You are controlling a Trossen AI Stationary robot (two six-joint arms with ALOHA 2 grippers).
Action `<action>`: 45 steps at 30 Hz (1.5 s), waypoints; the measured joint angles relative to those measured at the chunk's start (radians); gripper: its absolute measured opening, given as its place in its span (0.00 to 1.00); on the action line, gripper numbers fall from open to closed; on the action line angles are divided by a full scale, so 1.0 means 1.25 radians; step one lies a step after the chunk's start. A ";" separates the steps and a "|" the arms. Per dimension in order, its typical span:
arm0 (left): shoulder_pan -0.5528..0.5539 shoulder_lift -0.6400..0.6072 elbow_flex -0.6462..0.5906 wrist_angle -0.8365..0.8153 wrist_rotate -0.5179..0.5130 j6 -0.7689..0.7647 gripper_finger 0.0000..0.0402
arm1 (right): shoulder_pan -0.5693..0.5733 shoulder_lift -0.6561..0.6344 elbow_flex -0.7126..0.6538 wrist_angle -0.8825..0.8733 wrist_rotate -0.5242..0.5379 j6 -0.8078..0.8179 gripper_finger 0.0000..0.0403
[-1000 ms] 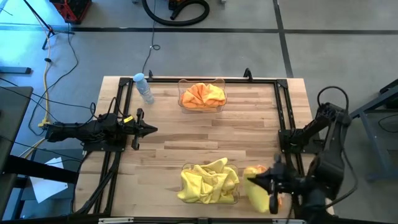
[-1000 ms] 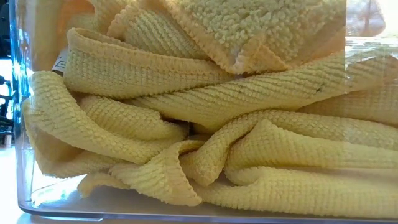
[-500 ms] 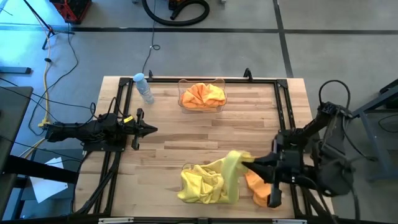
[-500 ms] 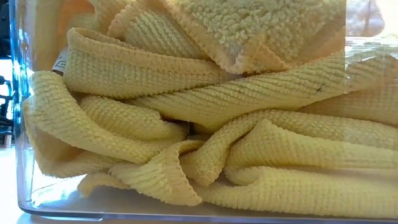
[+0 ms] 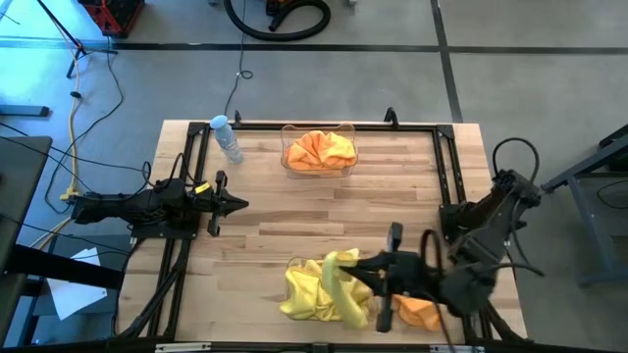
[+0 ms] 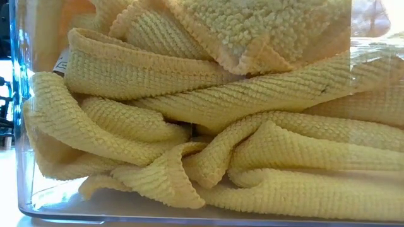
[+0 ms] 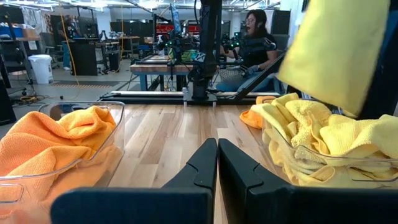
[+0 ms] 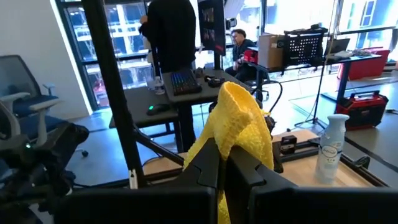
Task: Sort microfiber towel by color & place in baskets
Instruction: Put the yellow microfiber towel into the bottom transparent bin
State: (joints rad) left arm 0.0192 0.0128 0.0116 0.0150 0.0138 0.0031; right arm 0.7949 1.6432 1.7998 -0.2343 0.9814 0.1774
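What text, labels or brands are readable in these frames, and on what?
None can be read.
Small white tag on a yellow towel in the near basket, low view: print too blurred.
Water bottle label: too small.
Monitors in the room behind: no legible text.
Right gripper holds another yellow towel, which shows no markings.

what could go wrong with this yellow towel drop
The right gripper holds the yellow towel over the near basket, which is already heaped with yellow towels. Released here, it may drape over the rim or slide onto the table. An orange towel lies beside that basket; a sweeping arm might drag it.
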 joint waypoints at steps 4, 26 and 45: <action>0.000 0.000 0.000 0.000 0.000 0.000 0.01 | -0.020 0.012 0.000 0.008 -0.017 0.000 0.00; 0.000 0.000 0.000 0.000 0.000 0.000 0.01 | 0.102 -0.051 -0.002 -0.114 0.260 0.041 0.00; 0.000 0.000 0.000 0.000 0.000 0.000 0.01 | 0.043 0.045 -0.003 -0.331 -0.077 0.633 0.00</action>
State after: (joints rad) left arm 0.0192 0.0127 0.0118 0.0147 0.0138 0.0030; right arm 0.8490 1.6996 1.7954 -0.6483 0.8854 0.9690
